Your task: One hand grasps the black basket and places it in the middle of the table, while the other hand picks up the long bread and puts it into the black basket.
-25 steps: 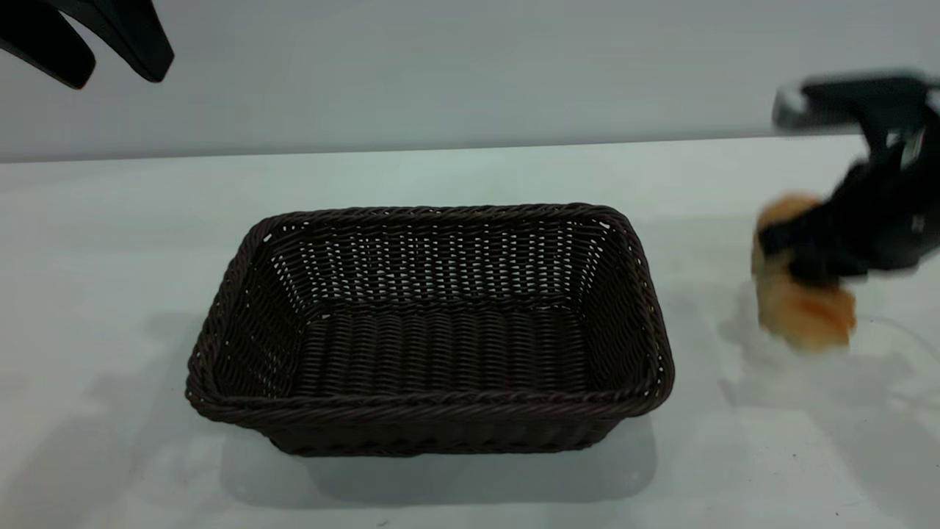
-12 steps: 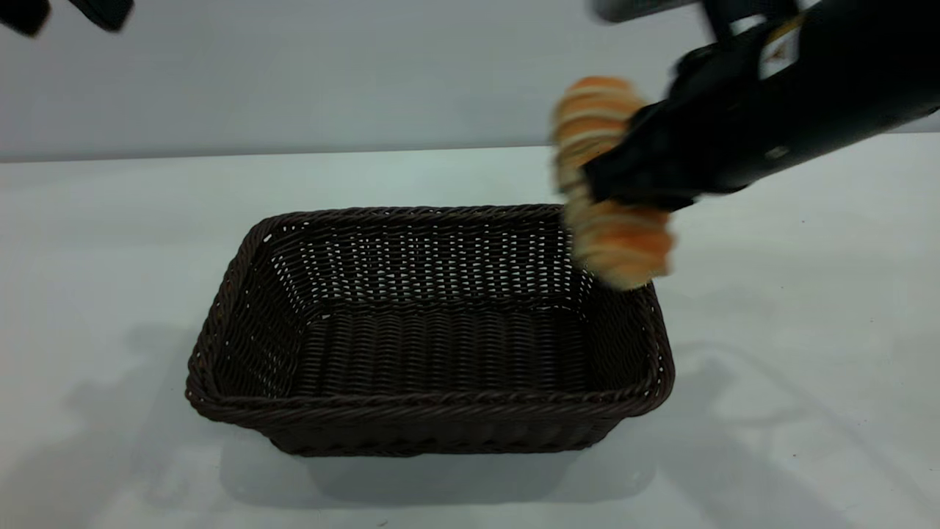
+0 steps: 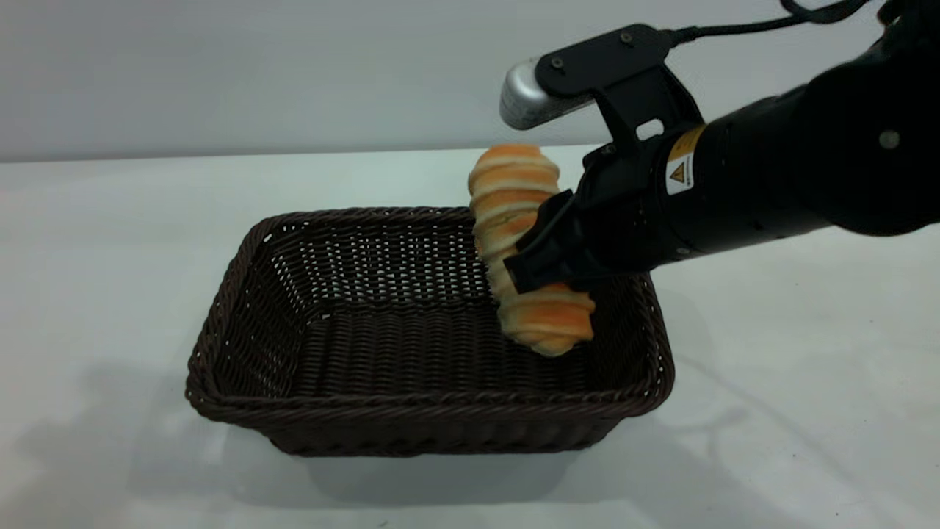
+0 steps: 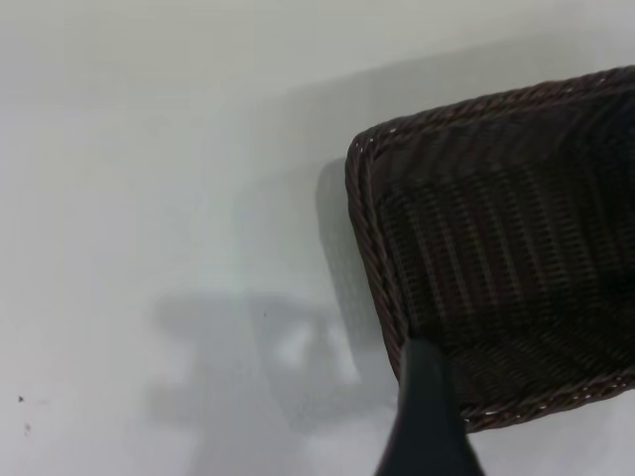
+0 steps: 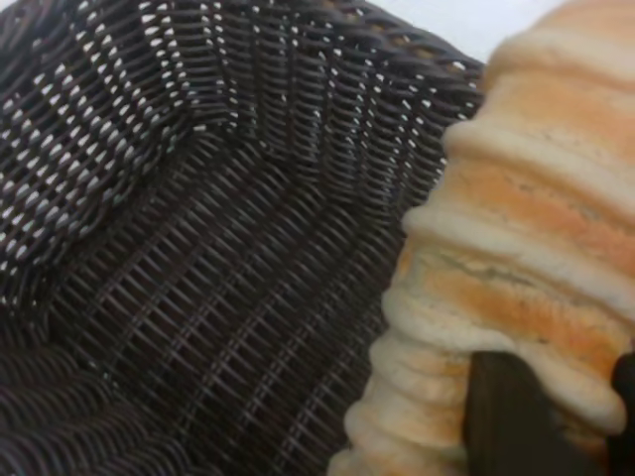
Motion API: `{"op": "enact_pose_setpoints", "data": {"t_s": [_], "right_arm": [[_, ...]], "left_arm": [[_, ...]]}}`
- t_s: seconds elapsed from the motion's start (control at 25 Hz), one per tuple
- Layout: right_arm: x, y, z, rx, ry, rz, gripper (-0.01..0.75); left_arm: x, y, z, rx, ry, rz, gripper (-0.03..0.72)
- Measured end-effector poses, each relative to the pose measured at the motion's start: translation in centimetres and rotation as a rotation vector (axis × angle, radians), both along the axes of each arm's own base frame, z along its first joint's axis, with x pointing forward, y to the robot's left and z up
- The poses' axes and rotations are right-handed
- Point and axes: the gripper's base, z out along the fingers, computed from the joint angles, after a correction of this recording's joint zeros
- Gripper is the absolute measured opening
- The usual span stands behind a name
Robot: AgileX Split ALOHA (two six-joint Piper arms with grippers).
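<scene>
The black basket (image 3: 433, 400) stands on the white table (image 3: 110, 220) near the middle. My right gripper (image 3: 540, 258) is opening around the long bread (image 3: 514, 198), which is nearly upright over the basket's right half, its lower end below the rim and above the floor. In the right wrist view the bread (image 5: 526, 198) is between the gripper's fingers over the weave of the basket (image 5: 198, 248). My left gripper (image 4: 427, 426) is out of the exterior view; its wrist view looks down at one corner of the basket (image 4: 496, 248) from above.
Bare white tabletop lies all around the basket. A grey wall runs behind the table. The right arm's grey camera module (image 3: 525, 92) sticks out above the bread.
My right gripper has carried the bread left from the table's right side, up over the basket's right rim, and down into its right half. The left gripper has risen out of the exterior view.
</scene>
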Motion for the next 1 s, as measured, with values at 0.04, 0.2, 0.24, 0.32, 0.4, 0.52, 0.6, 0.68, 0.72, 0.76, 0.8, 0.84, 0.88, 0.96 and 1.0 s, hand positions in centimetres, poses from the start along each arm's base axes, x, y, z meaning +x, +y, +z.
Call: {"op": "enact_pose_setpoints", "data": {"t_s": [0.04, 0.2, 0.24, 0.32, 0.4, 0.52, 0.6, 0.68, 0.72, 0.76, 0.8, 0.84, 0.88, 0.96, 1.0], "right_arm": [[0.0, 0.0, 0.1, 0.001, -0.003, 0.001, 0.255], [-0.1, -0.2, 1.2, -0.04, -0.037, 0.034, 0.312], [-0.2, -0.3, 1.7, -0.061, -0.05, 0.046, 0.313], [-0.1, -0.9, 3.0, -0.083, -0.07, 0.05, 0.313], [-0.1, -1.7, 4.2, -0.096, -0.074, 0.035, 0.308], [0.1, -3.6, 6.4, -0.107, -0.069, -0.014, 0.287], [0.0, -5.2, 8.0, -0.116, -0.069, -0.055, 0.264], [-0.3, -6.8, 9.5, -0.131, -0.051, -0.096, 0.237], [-0.5, -7.6, 10.3, -0.135, -0.045, -0.117, 0.227], [-0.9, -8.2, 11.1, -0.139, -0.041, -0.133, 0.217], [-1.2, -8.9, 11.7, -0.148, -0.027, -0.149, 0.209], [-1.8, -9.5, 12.4, -0.154, -0.016, -0.162, 0.206], [-2.3, -10.0, 13.1, -0.161, -0.005, -0.172, 0.204], [-3.6, -10.8, 14.4, -0.172, 0.013, -0.184, 0.202], [-4.3, -11.2, 15.0, -0.178, 0.022, -0.187, 0.202]], "left_arm": [[-0.2, 0.1, 0.2, 0.001, -0.003, -0.001, 0.585], [-1.1, 0.3, 0.7, 0.007, 0.009, -0.005, 0.585], [-1.4, 0.3, 0.8, 0.009, 0.013, -0.006, 0.585], [-1.8, 0.5, 1.0, 0.012, 0.017, -0.007, 0.585], [-2.4, 0.6, 1.5, 0.013, 0.009, -0.009, 0.585], [-3.4, 0.9, 2.4, 0.007, -0.025, -0.009, 0.585], [-4.3, 1.1, 2.9, 0.005, -0.044, -0.01, 0.585], [-5.2, 1.3, 3.5, 0.009, -0.054, -0.011, 0.585], [-5.7, 1.5, 3.8, 0.012, -0.062, -0.011, 0.585], [-6.3, 1.7, 4.0, 0.019, -0.067, -0.011, 0.585], [-6.9, 1.9, 4.3, 0.025, -0.077, -0.01, 0.585], [-7.5, 2.1, 4.6, 0.033, -0.084, -0.009, 0.585], [-8.0, 2.3, 4.8, 0.037, -0.09, -0.008, 0.585], [-9.3, 2.7, 5.4, 0.04, -0.103, -0.008, 0.585], [-9.9, 2.8, 5.6, 0.04, -0.107, -0.008, 0.585]]}}
